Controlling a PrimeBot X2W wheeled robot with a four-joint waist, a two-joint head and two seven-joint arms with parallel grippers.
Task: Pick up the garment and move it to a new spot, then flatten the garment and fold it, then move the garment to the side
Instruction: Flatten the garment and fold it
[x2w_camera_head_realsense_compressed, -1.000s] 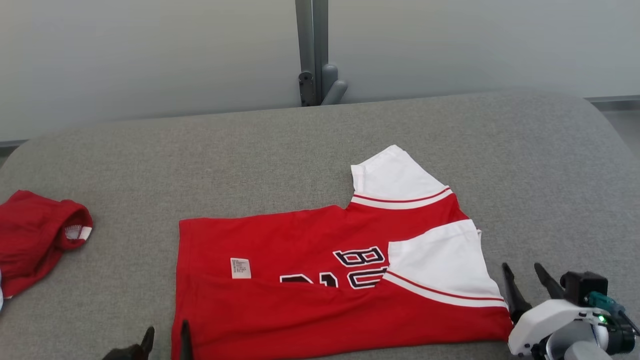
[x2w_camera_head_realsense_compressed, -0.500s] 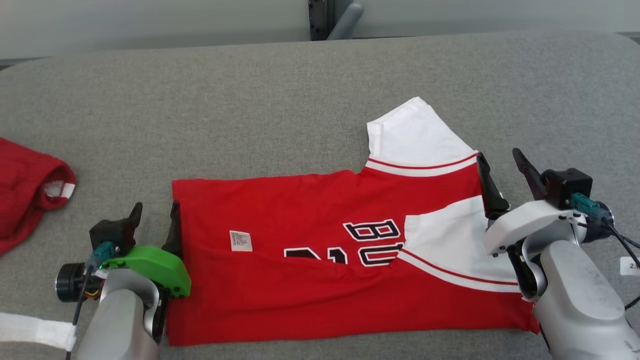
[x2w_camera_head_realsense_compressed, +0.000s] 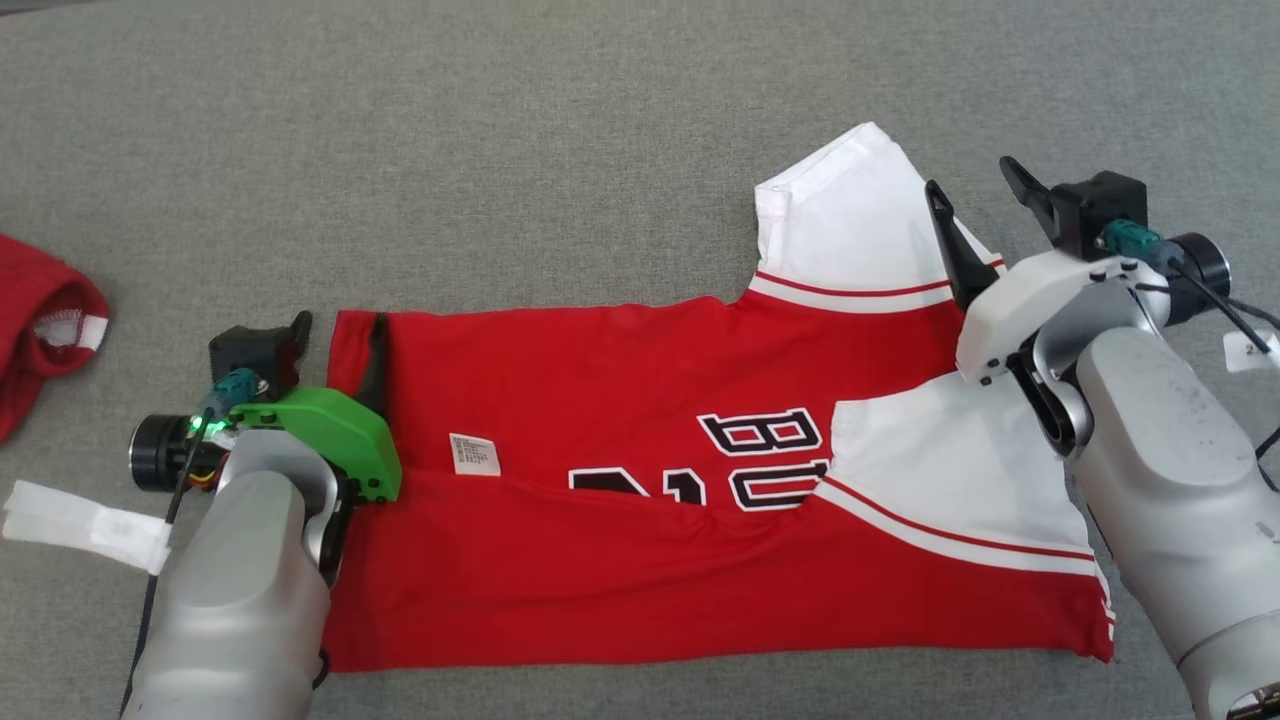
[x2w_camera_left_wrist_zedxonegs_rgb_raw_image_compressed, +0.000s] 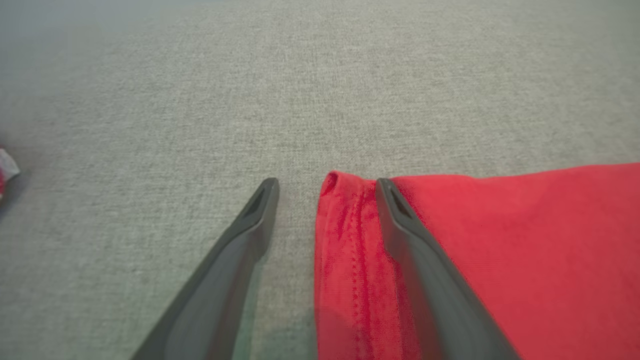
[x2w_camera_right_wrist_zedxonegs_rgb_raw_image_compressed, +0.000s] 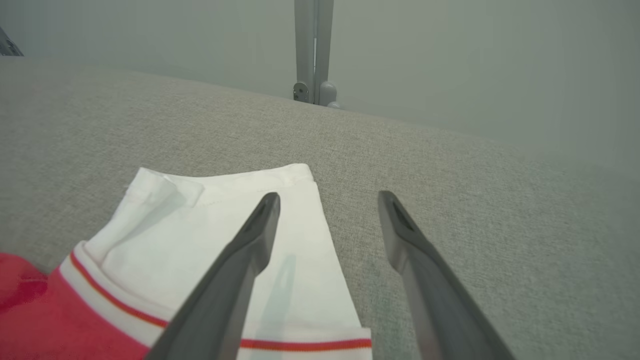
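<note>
- The worktop (x2w_camera_head_realsense_compressed: 500, 150) lies bare and grey beyond the shirt's far side. In my right wrist view its far edge runs in front of a grey post (x2w_camera_right_wrist_zedxonegs_rgb_raw_image_compressed: 312, 50).
- To the left there is open worktop between the shirt and a second red cloth (x2w_camera_head_realsense_compressed: 45, 310), which lies well apart.
- The shirt (x2w_camera_head_realsense_compressed: 640, 400) lies flat in front of me, red with white sleeves. The near part is folded up over black letters, and a small white label (x2w_camera_head_realsense_compressed: 475, 453) shows.
- My left jaws are spread across the shirt's far-left corner, with one finger (x2w_camera_left_wrist_zedxonegs_rgb_raw_image_compressed: 240, 250) over bare worktop and the other (x2w_camera_left_wrist_zedxonegs_rgb_raw_image_compressed: 415, 250) over the red hem.
- My right jaws are spread across the far white sleeve's (x2w_camera_right_wrist_zedxonegs_rgb_raw_image_compressed: 225, 210) outer edge, pinching nothing.
- I cannot tell whether any finger touches the cloth.
</note>
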